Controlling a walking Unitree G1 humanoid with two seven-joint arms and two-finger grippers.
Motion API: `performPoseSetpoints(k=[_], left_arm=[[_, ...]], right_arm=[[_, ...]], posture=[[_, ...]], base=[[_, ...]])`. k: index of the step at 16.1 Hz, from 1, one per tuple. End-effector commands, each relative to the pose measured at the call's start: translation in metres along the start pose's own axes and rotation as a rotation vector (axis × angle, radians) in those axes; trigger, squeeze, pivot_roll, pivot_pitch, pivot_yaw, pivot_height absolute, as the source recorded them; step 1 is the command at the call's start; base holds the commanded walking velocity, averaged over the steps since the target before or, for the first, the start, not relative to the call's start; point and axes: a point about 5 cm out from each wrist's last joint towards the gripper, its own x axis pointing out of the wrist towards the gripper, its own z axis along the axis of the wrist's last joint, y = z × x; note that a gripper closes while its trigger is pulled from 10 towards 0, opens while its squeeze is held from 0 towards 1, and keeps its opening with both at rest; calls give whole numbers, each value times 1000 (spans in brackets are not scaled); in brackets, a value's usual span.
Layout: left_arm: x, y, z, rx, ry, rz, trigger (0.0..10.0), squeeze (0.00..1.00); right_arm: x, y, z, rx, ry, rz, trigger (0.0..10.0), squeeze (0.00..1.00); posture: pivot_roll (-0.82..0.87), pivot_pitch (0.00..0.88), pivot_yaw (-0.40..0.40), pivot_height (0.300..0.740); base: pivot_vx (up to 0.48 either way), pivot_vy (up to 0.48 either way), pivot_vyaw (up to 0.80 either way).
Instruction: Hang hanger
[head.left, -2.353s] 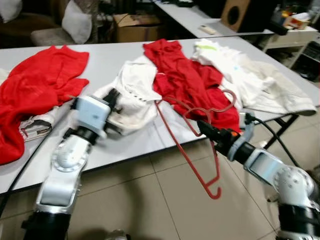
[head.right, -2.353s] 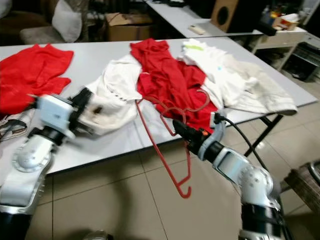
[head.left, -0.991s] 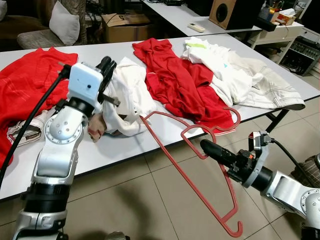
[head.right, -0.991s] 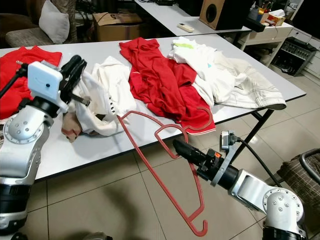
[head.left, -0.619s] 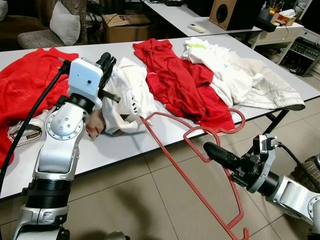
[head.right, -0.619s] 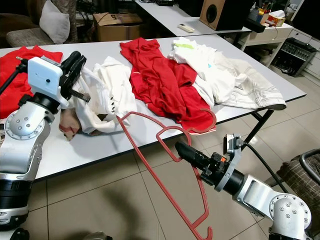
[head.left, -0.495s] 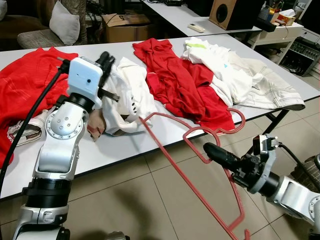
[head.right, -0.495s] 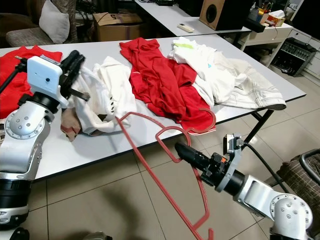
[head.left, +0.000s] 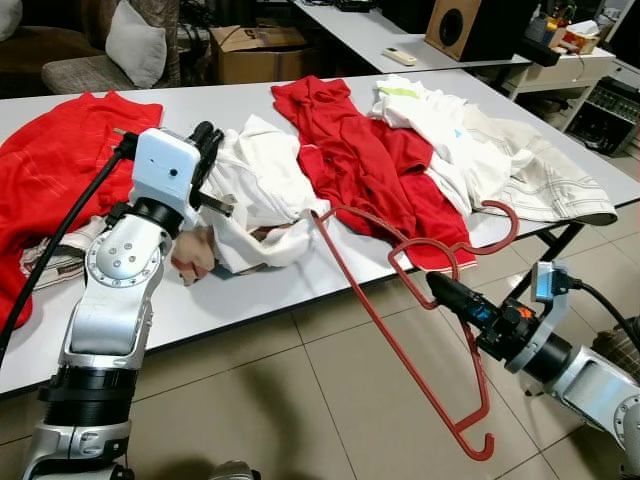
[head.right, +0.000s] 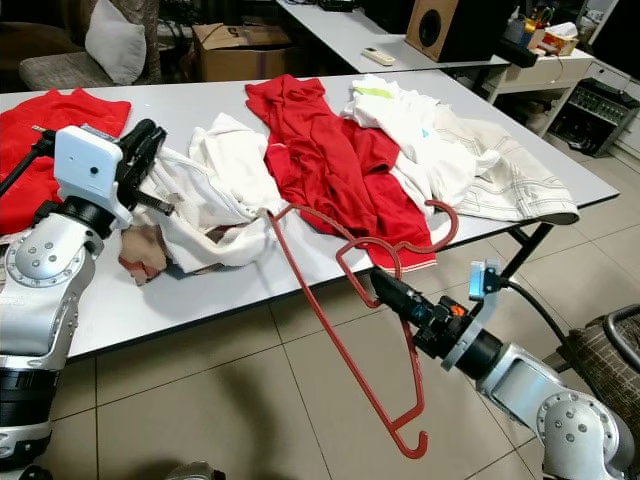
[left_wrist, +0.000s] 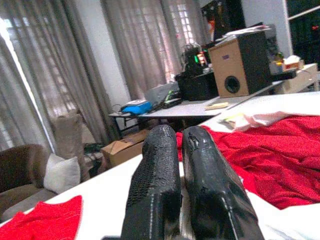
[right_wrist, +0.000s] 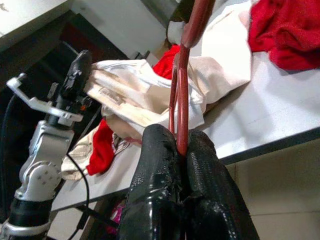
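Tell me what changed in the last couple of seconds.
The right gripper drew the red hanger back off the red shirt, so its end now rests against the white garment. The left gripper lifted that garment's edge. Both jaws stayed clamped; the other clothes stayed put.

Red and white clothes (head.left: 360, 160) strewn across table (head.left: 250, 290)

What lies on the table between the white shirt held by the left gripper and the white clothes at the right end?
A crumpled red shirt, seen in the left eye view.
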Motion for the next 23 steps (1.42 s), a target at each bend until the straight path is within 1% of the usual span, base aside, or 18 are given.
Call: performPoseSetpoints(k=[1, 3, 4, 5, 7, 8, 9, 10, 11, 12, 13, 15, 16, 17, 18, 19, 21, 23], left_arm=[[0, 3, 2, 1, -2, 28, 0, 0], [-3, -6, 0, -25, -8, -34, 0, 0], [-5, -12, 0, -53, -14, -75, 0, 0], [-5, -15, 1, -69, -25, -83, 0, 0], [-5, -17, 0, -64, -23, -87, 0, 0], [-5, -18, -2, -63, -18, -84, 0, 0], [-4, -19, -2, -64, -16, -86, 0, 0], [-3, -21, -2, -69, -18, -94, 0, 0], [-2, -22, -1, -73, -20, -98, 0, 0], [1, -26, 1, -68, -34, -126, 0, 0], [3, -28, 3, -73, -48, -136, 0, 0], [10, -35, 20, -106, -148, -177, 0, 0], [10, -34, 29, -128, -207, -165, 0, 0], [10, -28, 38, -152, -264, -120, 0, 0], [10, -26, 40, -160, -279, -103, 0, 0], [12, -11, 50, -214, -338, 1, 0, 0], [16, 4, 56, -294, -371, 90, 0, 0], [21, 6, 43, -311, -277, 96, 0, 0]], right_arm=[[-5, 1, 6, -46, -31, -12, 10000, 0], [-8, -2, 12, -82, -101, -36, 10000, 0], [-8, 3, 10, -95, -81, 7, 10000, 0], [-7, 2, 9, -145, -72, -31, 10000, 0], [-8, 10, 7, -134, -58, 43, 10000, 0], [-9, 6, 4, -139, -48, 2, 10000, 0], [-13, 17, -7, -122, 54, 109, 10000, 0], [-15, 22, -20, -147, 167, 141, 10000, 0], [-16, 20, -24, -162, 208, 119, 10000, 0], [-19, 16, -36, -82, 284, 106, 10000, 0], [-20, 17, -39, -64, 312, 115, 10000, 0], [-21, 4, -48, -96, 404, 6, 10000, 0], [-19, -8, -41, -187, 345, -89, 10000, 0], [-15, -16, -30, -182, 233, -127, 10000, 0], [-15, -15, -28, -146, 198, -105, 10000, 0], [-18, 11, -28, -27, 196, 117, 10000, 0], [-25, 19, -37, -43, 279, 190, 10000, 0], [-26, 19, -36, -56, 240, 206, 10000, 0]], posture=[[-40, 0, -93, 740], [-53, 0, -83, 740], [-60, 0, -77, 740], [-67, 0, -69, 740], [-70, 0, -63, 740], [-70, 0, -60, 740], [-70, 0, -58, 740], [-73, 0, -56, 740], [-73, 0, -56, 740], [-77, 0, -54, 740], [-78, 0, -54, 740], [-81, 0, -56, 740], [-76, 0, -60, 740], [-74, 0, -60, 740], [-74, 0, -60, 740], [-72, 0, -60, 740], [-75, 0, -55, 740], [-75, 0, -50, 740]], base=[[0, 0, 0], [0, 0, 0], [0, 0, 0], [0, 0, 0], [0, 0, 0], [0, 0, 0], [0, 0, 0], [0, 0, 0], [0, 0, 0], [0, 0, 0], [0, 0, 0], [0, 0, 0], [0, 0, 0], [0, 0, 0], [0, 0, 0], [0, 0, 0], [0, 0, 0], [0, 0, 0]])
